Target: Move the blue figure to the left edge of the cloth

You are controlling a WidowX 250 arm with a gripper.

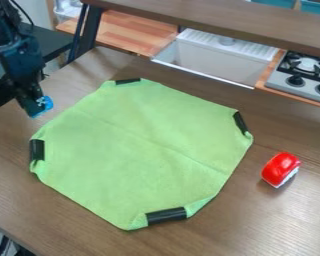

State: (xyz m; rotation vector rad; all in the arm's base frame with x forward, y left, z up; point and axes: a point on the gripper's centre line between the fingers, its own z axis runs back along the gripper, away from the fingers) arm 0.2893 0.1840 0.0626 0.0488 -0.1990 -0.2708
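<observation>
the blue figure (48,103) is held, as far as can be judged, at the tip of the black pincer (38,103), which looks closed on it. both are seen beyond the rim of the green cloth (136,145), at about ten o'clock from its middle. the goal edge is marked by the black band (37,150) at nine o'clock, so from the pincer the target is found almost straight toward six o'clock in the view – a short shift along the rim, rather than a crossing of the cloth. the figure's long axis cannot be made out, since part of it is hidden by the pincer. a slight drift toward four o'clock may be needed if the figure is to be set on the fabric – too little, and it could be left on the bare wood of the table (236,225).
</observation>
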